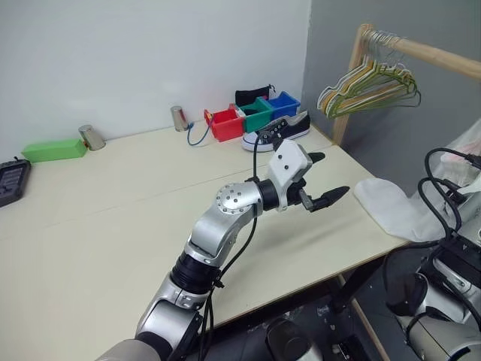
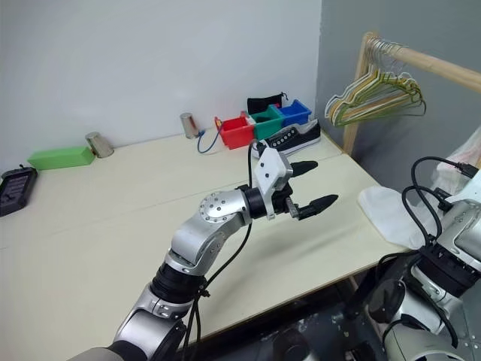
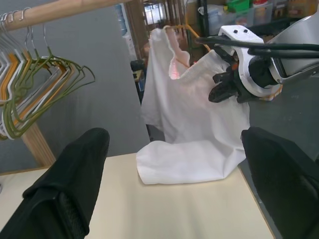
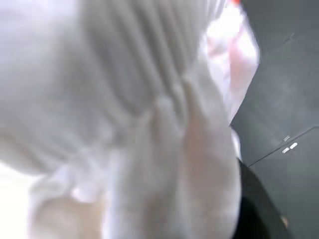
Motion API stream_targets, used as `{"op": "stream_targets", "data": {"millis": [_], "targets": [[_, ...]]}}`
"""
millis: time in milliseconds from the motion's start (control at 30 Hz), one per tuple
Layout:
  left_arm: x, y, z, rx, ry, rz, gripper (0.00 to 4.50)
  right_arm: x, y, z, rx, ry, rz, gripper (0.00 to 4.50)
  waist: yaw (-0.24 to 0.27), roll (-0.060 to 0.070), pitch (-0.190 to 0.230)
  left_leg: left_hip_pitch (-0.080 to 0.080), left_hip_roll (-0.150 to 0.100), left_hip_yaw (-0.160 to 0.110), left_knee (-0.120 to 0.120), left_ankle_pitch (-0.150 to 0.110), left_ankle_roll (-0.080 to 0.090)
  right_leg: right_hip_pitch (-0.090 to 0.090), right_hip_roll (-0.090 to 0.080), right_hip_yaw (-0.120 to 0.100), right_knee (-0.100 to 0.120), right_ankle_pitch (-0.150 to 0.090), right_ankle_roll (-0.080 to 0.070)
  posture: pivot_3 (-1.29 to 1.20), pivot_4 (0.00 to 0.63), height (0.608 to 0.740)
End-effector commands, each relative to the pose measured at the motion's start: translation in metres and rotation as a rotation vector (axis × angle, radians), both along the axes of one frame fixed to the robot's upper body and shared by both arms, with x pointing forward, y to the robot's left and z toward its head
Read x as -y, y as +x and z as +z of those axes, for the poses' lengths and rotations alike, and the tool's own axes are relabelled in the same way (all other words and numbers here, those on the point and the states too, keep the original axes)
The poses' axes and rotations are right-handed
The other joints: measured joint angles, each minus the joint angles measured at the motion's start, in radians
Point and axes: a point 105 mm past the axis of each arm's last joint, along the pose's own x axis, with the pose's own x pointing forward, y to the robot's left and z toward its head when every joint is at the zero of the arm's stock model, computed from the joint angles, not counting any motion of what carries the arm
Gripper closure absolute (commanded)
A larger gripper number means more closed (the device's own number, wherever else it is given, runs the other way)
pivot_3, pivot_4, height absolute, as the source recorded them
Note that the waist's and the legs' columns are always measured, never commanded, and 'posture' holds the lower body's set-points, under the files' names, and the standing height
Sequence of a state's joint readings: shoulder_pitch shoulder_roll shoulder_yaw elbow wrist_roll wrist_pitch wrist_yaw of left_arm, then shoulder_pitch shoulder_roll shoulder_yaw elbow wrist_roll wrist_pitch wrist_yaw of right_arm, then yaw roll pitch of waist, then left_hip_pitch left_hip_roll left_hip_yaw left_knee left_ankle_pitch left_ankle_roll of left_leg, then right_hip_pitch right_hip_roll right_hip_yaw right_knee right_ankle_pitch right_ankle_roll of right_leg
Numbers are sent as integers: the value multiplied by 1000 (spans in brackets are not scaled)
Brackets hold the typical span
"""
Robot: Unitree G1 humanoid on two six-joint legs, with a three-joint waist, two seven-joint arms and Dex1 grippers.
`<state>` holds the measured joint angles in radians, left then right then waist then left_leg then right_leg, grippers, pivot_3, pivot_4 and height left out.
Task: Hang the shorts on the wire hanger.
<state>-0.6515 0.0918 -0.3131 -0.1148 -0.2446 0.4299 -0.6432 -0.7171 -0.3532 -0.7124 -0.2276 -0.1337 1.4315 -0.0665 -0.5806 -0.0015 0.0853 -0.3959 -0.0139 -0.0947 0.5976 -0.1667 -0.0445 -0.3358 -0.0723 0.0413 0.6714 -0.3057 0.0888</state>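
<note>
Left gripper (image 1: 322, 179): two tapered black fingers, matte and blunt-tipped, spread wide and grasping nothing, held above the smooth cream table (image 1: 113, 218) and pointing toward its right edge.

The shorts (image 3: 192, 134): soft white cloth, creased and gathered near the top, with a faint pink-orange tint at the waistband. The upper part hangs raised beyond the table's right edge; the lower part lies folded in a rounded heap on the table corner.

Right gripper (image 3: 224, 87): black fingers on a white-and-silver wrist, pressed against the raised cloth at its upper right side. Whether its jaws are clenched on the fabric or released cannot be told. In the right wrist view, pleated white cloth lies directly against the lens.

Wire hangers (image 1: 368, 84): thin bent wire, triangular, in green, tan and pale tones, bunched together on a round wooden rail (image 1: 440, 56) beside the table. The task's own wire hanger cannot be picked out among them.
</note>
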Motion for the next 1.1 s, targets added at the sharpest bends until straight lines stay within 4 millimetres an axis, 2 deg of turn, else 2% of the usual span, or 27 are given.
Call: {"op": "stream_targets", "data": {"millis": [33, 200, 333, 533, 567, 633, 700, 767, 867, 967, 1100], "targets": [[-1, -3, 11, 46, -21, -1, 0, -6, 4, 31, 72, -153, 34, 2138, -1, 0, 0, 0, 0, 0, 0, 0, 0, 0, 0, 0, 0, 0, 0, -500, 30, 740], [-2, -1, 11, 46, -13, 2, 0, -24, 2, 58, 107, -305, 73, 985, -1, 0, 0, 0, 0, 0, -4, 0, 0, 1, 0, 0, -6, 0, 1, -506, 39, 740], [-1, -3, 9, 34, -3, -10, 0, -48, -4, 65, 123, -332, 128, 85, 1, -1, 1, -1, 0, 0, -4, 0, 0, 2, 0, 0, -9, 1, 2, -517, 47, 740], [-7, -3, 4, 10, -1, -1, 0, -77, -15, 78, 152, -409, 190, 27, 0, -3, 3, -2, 0, 0, -5, 0, 0, 1, 0, 0, -10, -1, -2, -544, 65, 740], [-11, -1, 4, -1, -5, 18, 0, -87, -12, 82, 175, -419, 228, 27, -2, -4, 3, -2, 0, 0, -5, 0, 0, 1, 0, 0, -10, -2, -3, -539, 67, 740], [-32, 11, -2, -48, -18, 106, 0, -123, 1, 84, 252, -413, 397, 27, -8, -5, 4, -1, 1, 0, -5, 0, 0, 1, 0, 0, -10, -2, -4, -516, 64, 740], [-60, 29, -14, -89, -21, 269, 0, -163, 16, 70, 296, -365, 605, 27, -21, -6, 4, 0, 3, 0, -5, 0, 0, 1, 1, 0, -10, -2, -3, -482, 57, 740], [-82, 40, -24, -110, -16, 391, 0, -182, 24, 57, 320, -320, 691, 27, -24, -7, 4, 1, 5, -1, -6, 0, 0, 1, 3, -1, -10, 0, 0, -454, 49, 740], [-129, 46, -54, -181, -5, 638, 0, -199, 46, 18, 303, -306, 794, 27, -2, -9, 2, 0, 5, -3, -7, 0, 0, 2, 4, -1, -10, 1, 2, -343, 26, 740], [-164, 41, -72, -236, -36, 823, 0, -211, 59, -11, 297, -274, 838, 27, 36, -13, -1, 0, 5, -3, -7, 0, -1, 1, 4, -1, -10, 1, 2, -258, 10, 740], [-200, 24, -92, -277, -53, 1020, 0, -222, 68, -38, 300, -248, 872, 27, 142, -14, -1, -4, 4, -8, -7, 0, -1, -3, 4, -1, -7, 2, 2, -180, 10, 740]]}}
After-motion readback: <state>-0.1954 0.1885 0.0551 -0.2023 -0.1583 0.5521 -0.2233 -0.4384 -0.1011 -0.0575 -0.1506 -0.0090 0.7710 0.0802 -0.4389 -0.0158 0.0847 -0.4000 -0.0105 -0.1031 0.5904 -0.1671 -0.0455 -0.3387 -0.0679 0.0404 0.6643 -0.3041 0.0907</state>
